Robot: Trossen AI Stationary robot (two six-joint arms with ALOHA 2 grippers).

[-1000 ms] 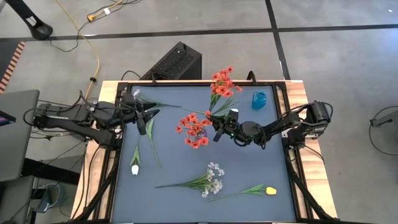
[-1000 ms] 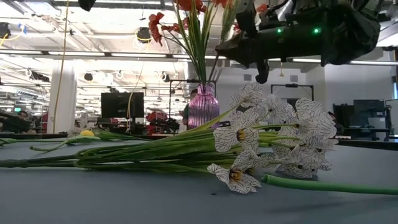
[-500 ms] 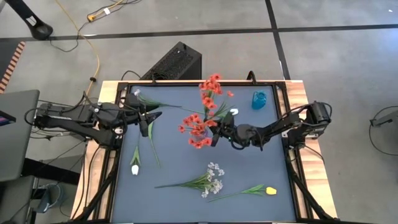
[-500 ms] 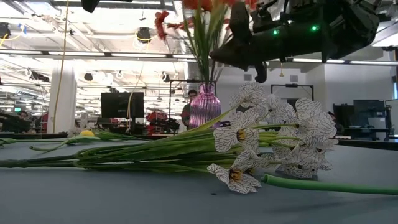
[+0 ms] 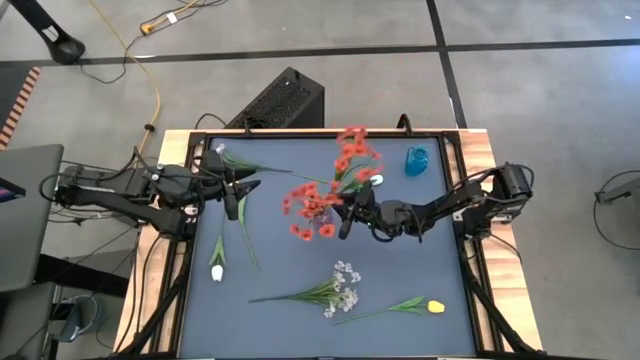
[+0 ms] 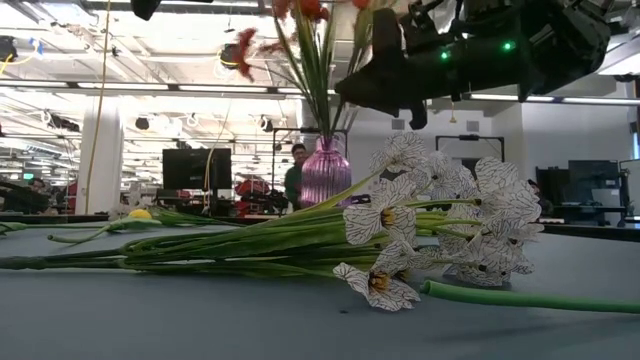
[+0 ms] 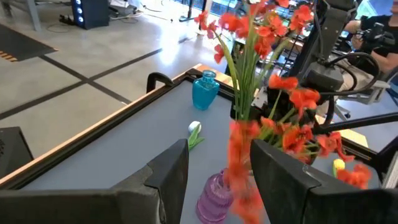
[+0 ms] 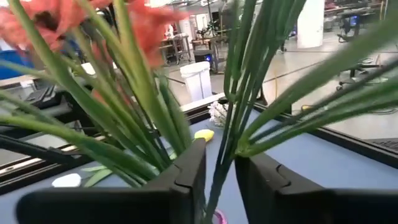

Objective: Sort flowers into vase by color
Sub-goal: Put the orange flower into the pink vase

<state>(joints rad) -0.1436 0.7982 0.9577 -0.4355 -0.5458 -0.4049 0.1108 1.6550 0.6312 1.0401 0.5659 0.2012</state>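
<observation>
A purple vase [image 6: 326,172] stands mid-table with red blossom stems [image 5: 315,203] in it. My right gripper [image 5: 346,215] is just right of the vase, above its mouth, opening around a red-flowered stem [image 8: 220,163] whose blossoms [image 5: 354,150] lean toward the far edge. My left gripper [image 7: 217,180] hovers open to the vase's left. Lying flat on the mat are a white-lilac spray [image 5: 338,291], a yellow tulip [image 5: 434,306] and white tulips [image 5: 217,270] [image 5: 375,180]. My right gripper is letting go of one green stem of the red flowers [image 8: 219,171] between its two fingers [image 8: 186,180], a little above the purple vase's mouth [image 8: 219,218]. The fingers come level from the table's right, across the stem. The stem stands nearly upright, its lower end down in the vase.
A small blue vase [image 5: 416,160] stands near the far right corner. Another white tulip [image 5: 221,151] lies by the far left corner. The spray [image 6: 420,230] fills the low view's foreground. Raised black rails [image 5: 186,290] edge the mat. A person stands in the room beyond.
My right gripper has moved a little toward the table's left, closer to the vase, and is opening around the stem. The red stem has swung from leaning to nearly upright, and the blossoms in the vase have swayed and shifted leftward.
</observation>
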